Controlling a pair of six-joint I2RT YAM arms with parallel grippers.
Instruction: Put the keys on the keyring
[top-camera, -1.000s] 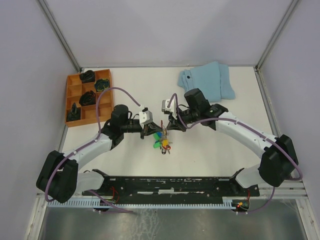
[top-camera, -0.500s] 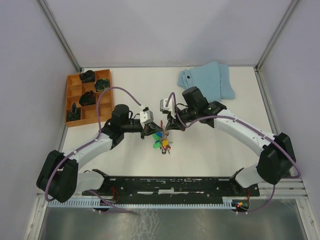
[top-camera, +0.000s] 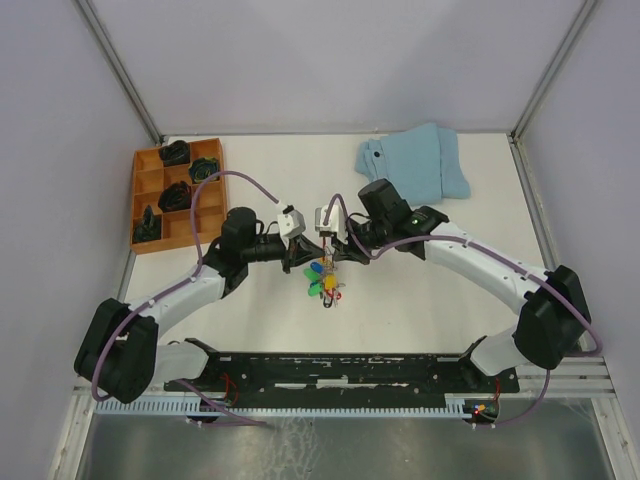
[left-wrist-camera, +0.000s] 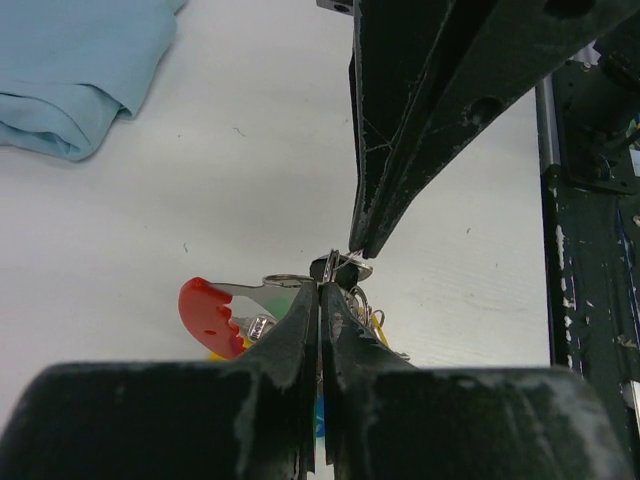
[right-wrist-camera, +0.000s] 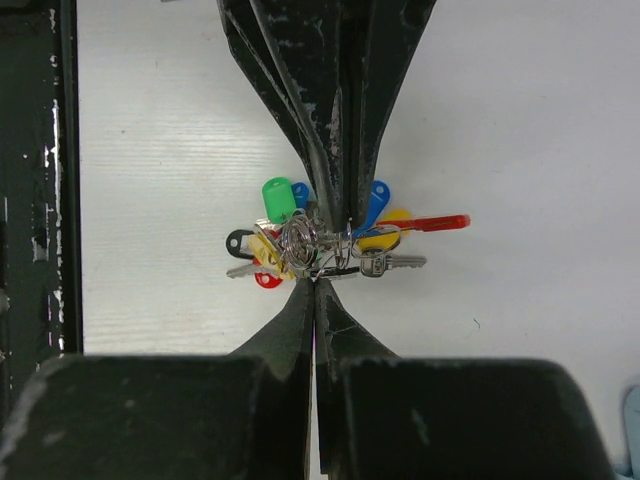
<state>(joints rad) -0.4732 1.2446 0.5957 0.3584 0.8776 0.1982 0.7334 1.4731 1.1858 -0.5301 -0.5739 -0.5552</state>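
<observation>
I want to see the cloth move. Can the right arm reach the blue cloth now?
Probably yes: nothing stands between it and the cloth, but the right gripper is shut on the keys, so it must let go first.

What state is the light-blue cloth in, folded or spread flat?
Folded: in the left wrist view the cloth shows stacked layers at a rounded edge.

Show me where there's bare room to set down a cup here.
Bare table lies between the orange tray and the blue cloth, and again right of the keys, inside the right arm's curve. The middle is crowded: the left end effector and right end effector meet, shut, on the keys.
</observation>
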